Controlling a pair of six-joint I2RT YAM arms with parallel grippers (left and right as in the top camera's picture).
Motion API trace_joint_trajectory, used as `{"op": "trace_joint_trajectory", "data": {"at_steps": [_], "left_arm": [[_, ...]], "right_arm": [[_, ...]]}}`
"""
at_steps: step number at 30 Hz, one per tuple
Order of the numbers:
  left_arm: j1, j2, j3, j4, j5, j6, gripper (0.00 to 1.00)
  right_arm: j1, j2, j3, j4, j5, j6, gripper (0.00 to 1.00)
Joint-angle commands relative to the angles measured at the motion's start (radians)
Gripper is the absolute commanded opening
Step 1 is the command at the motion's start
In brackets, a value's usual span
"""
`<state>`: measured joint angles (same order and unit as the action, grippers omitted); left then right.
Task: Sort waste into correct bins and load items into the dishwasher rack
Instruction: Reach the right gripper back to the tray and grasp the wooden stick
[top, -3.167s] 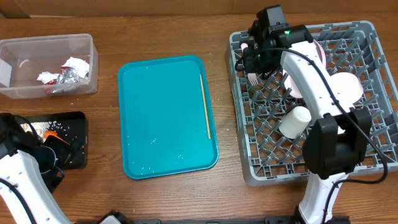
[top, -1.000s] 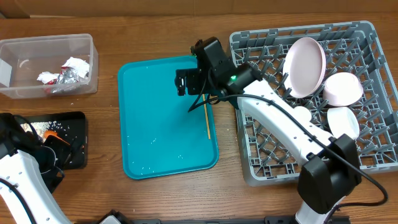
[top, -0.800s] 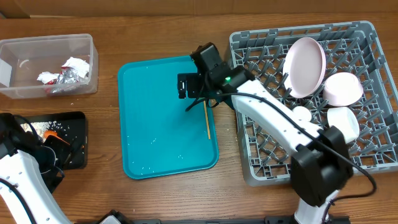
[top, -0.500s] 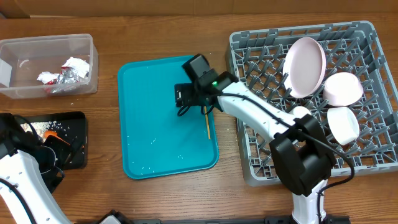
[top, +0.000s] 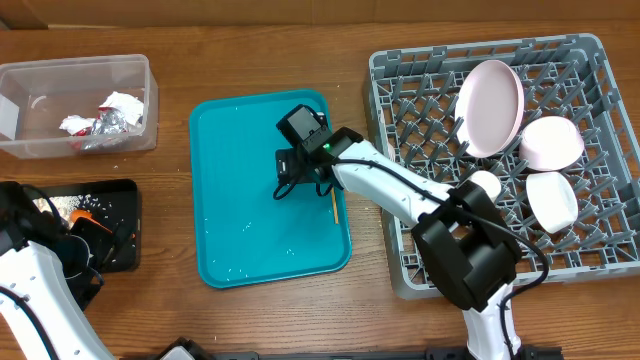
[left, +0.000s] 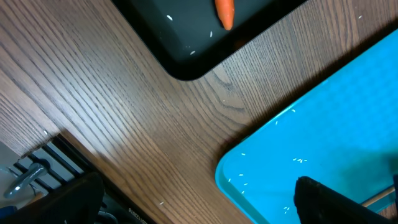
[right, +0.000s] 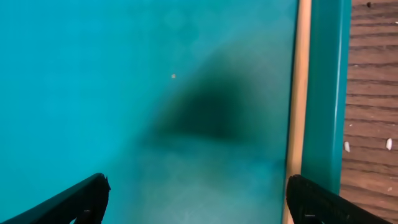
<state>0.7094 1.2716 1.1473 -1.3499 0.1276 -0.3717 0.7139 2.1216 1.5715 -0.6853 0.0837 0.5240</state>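
My right gripper (top: 300, 178) hangs open over the teal tray (top: 240, 220), empty, just left of the thin wooden chopstick (top: 333, 200). In the right wrist view the chopstick (right: 297, 112) lies along the tray's right rim, in line with my right fingertip (right: 323, 199). The grey dishwasher rack (top: 400, 180) holds a pink plate (top: 490, 95), two bowls (top: 550, 140) and a cup (top: 480, 185). The clear tub (top: 30, 80) holds napkins and a foil wrapper (top: 105, 115). An orange carrot (left: 225, 11) lies in the black tray (top: 120, 195). My left gripper (left: 199, 211) stands open beside that tray.
The teal tray (right: 124, 93) has a raised rim. Bare wood table (left: 124, 112) lies between the black tray (left: 186, 56) and the teal tray (left: 323, 143). The rack's upright pegs stand just right of the chopstick.
My right arm has swung from near the rack down and left over the teal tray, lower and closer to the chopstick. The left arm has not moved.
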Motion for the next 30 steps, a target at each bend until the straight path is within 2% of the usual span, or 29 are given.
{"op": "trace_joint_trajectory", "data": {"at_steps": [1,30], "left_arm": [[0.005,-0.017,0.021,0.001,0.011,-0.018,1.0],[0.005,-0.017,0.021,0.001,0.011,-0.018,1.0]], "right_arm": [[-0.001,0.03,-0.002,-0.003,0.05,0.008,0.95],[0.029,0.056,-0.002,-0.034,0.056,0.027,0.95]]}}
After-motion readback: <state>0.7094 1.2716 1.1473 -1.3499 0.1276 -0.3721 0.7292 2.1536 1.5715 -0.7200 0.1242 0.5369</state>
